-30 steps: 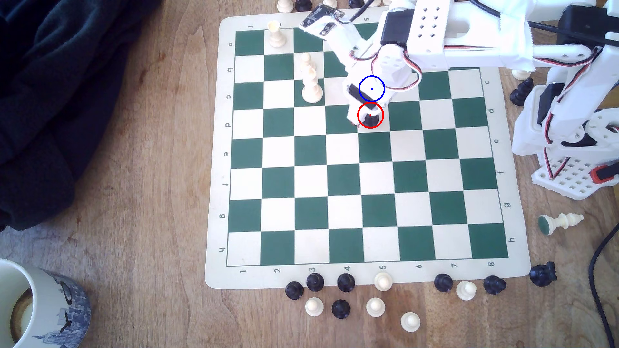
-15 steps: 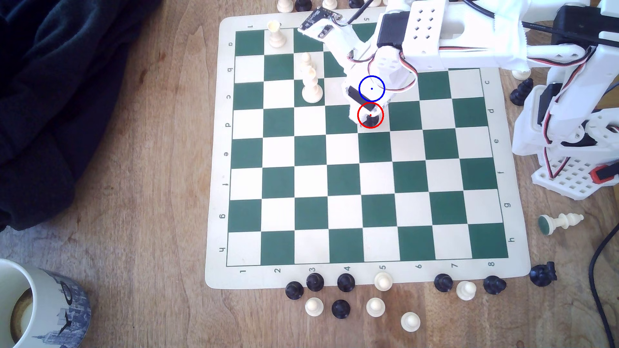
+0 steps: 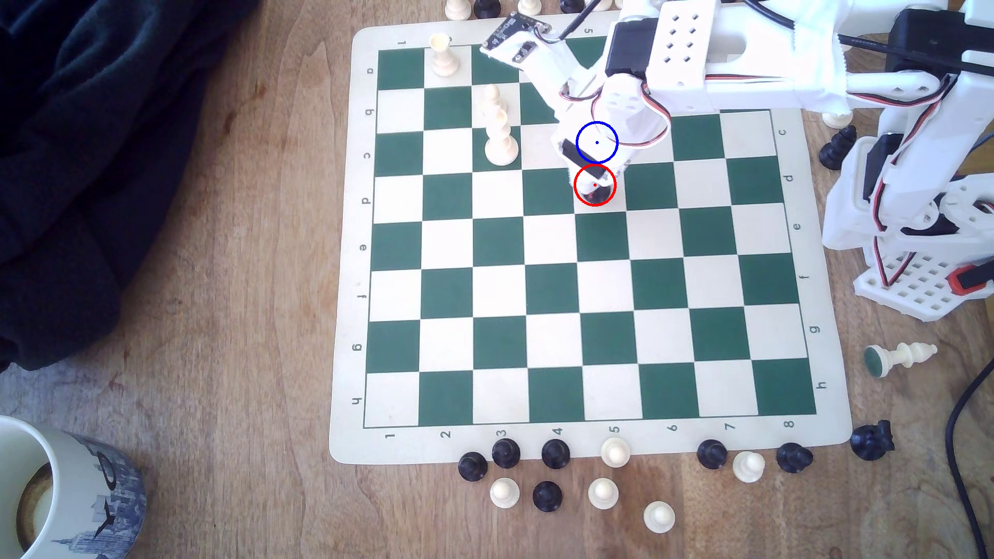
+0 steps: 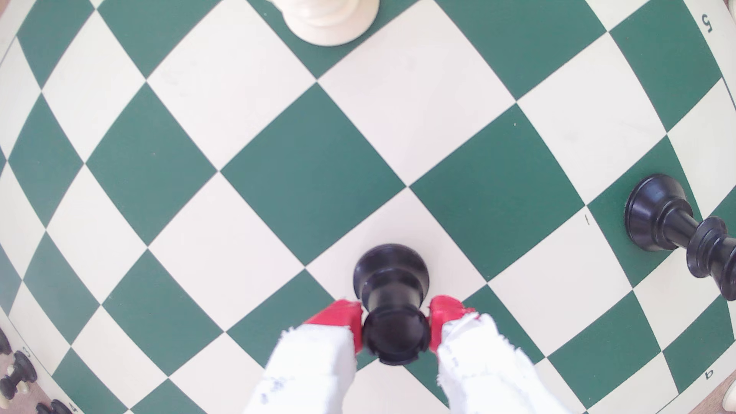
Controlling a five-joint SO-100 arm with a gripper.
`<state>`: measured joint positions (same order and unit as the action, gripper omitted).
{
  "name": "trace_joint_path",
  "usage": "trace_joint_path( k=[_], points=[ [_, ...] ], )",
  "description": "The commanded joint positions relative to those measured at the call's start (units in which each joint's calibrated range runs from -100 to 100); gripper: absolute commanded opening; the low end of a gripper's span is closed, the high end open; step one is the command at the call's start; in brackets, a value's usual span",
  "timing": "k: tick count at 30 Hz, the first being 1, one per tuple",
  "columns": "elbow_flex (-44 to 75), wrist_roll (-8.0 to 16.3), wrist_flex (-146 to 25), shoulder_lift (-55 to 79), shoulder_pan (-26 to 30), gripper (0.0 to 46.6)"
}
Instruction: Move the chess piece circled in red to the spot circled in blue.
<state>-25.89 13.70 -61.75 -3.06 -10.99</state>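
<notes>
Exterior view, left to right. Dark cloth (image 3: 97,161) on the table at the far left, mug (image 3: 59,494) in the near left corner. Chessboard (image 3: 344,301) fills the middle; cream pieces (image 3: 500,142) stand in its upper left part. Loose pieces (image 3: 554,473) sit off the board's near edge. Arm base (image 3: 925,204) at the right.

Chess piece (image 3: 596,192): on the cream square ringed in red, near the board's middle column, upper half. Base is on the board in the wrist view; not lifted.

The spot (image 3: 597,142): blue ring one square beyond the red ring. The square itself is hidden under the arm in the exterior view.

Change over the last second: the white finger seen at the exterior view's left of the piece has drawn in toward it. Wrist link has shifted only slightly. Piece has not moved.

Gripper (image 4: 396,330): wrist view shows both red pads (image 4: 338,318) pressed against the blunt top of the chess piece (image 4: 392,306), one on each side, no gap visible. Jaws narrowed to the width of the piece's head and gripping it.

Reading: grasp looks complete, lift not begun. Next move should be a straight raise, then a one-square carry to the spot. Tall black piece (image 4: 677,231) stands well apart, so little risk of a knock. The hold is high on the piece; it may swing or slip if the raise is abrupt.
</notes>
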Motion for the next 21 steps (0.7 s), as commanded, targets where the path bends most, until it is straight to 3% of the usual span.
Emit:
trace_joint_path(
  k=[1,10,16,21],
  points=[
    [6.67,0.20,-4.67,-8.23,0.70,0.7],
    [8.30,-0.34,-9.91,-15.11,-3.13,0.2],
    [7.58,-1.71,-5.98,-11.54,-9.15,0.2],
    [7.58,-1.71,-2.87,-7.13,-8.84,0.2]
  ],
)
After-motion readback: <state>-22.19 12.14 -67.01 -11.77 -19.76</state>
